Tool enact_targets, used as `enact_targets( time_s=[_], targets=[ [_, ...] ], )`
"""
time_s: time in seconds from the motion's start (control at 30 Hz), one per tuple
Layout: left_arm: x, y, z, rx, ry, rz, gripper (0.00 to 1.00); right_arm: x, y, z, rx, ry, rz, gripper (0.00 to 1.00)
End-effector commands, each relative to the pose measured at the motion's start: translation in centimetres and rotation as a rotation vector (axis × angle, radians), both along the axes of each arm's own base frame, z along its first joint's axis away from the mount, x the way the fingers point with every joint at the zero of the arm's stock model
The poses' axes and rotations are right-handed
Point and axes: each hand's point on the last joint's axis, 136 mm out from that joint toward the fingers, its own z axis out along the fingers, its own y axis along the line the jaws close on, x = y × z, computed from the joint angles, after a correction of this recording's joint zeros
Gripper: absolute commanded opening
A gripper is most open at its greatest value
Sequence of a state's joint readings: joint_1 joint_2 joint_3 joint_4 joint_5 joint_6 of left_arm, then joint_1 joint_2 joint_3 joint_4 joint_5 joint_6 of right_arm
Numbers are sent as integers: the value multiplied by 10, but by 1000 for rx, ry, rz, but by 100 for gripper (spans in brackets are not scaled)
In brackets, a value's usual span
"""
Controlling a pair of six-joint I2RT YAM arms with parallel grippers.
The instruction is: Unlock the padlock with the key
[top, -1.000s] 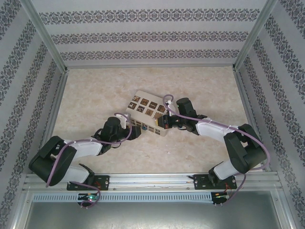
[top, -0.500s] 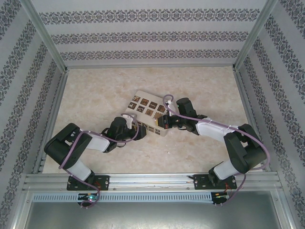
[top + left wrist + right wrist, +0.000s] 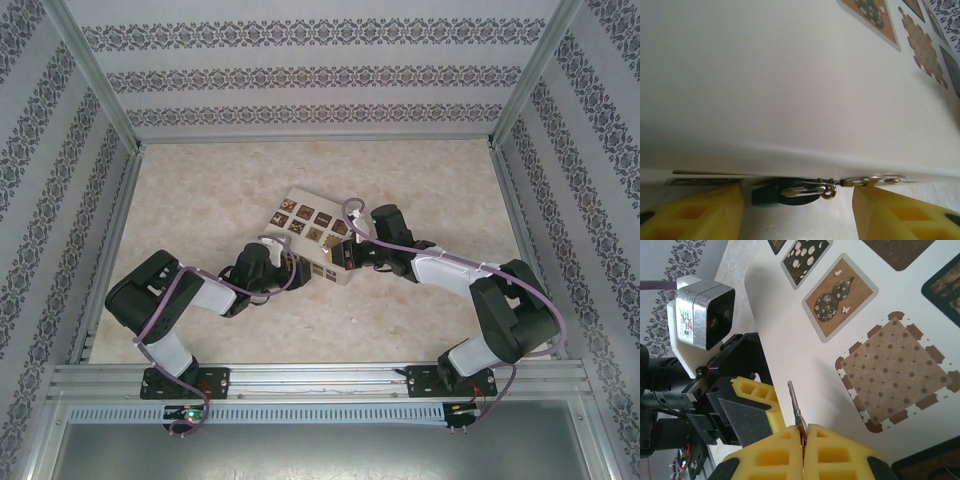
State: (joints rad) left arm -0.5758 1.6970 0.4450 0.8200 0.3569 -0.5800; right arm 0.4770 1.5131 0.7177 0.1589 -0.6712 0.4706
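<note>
Progress, as judged: early-middle. Key (image 3: 794, 405) picked up, not yet in lock. Padlock (image 3: 785, 192) hangs at metal hasp on front wall of cream patterned box (image 3: 312, 222), shackle apparently not released. Left to do: steady the padlock, line up key, insert, turn.

Right gripper (image 3: 804, 437): yellow pads clenched on key's head, blade pointing out over box lid.

Left gripper (image 3: 797, 206): jaws spread, padlock between them, nothing clamped.

Pose: left arm folded at elbow, wrist low against box front. Right arm stretched in from right side, wrist at box's near-right corner.
</note>
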Motion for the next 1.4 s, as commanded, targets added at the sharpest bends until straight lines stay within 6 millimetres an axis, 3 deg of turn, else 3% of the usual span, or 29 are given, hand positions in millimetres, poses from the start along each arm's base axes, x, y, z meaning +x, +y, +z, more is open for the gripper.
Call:
enact_targets(
  time_s=[0.0,0.43,0.73,1.07,1.2,1.37],
  targets=[
    [-3,-22,7,-34,-15,-54,57,-8,-13,-30,-79,77,-18,0],
    [4,-28,9,-25,-20,-22,48,-8,-15,-29,-72,79,-18,0],
    [14,-25,13,-24,-21,34,34,-8,-15,-22,-58,71,-24,0],
    [13,-31,25,-64,7,20,28,-4,-12,20,-1,-58,-14,0],
    [8,-32,30,-84,45,18,29,-13,-18,35,11,-129,-8,0],
    [3,-31,41,-117,92,35,29,-35,-20,38,-9,-217,21,0]
  ],
)
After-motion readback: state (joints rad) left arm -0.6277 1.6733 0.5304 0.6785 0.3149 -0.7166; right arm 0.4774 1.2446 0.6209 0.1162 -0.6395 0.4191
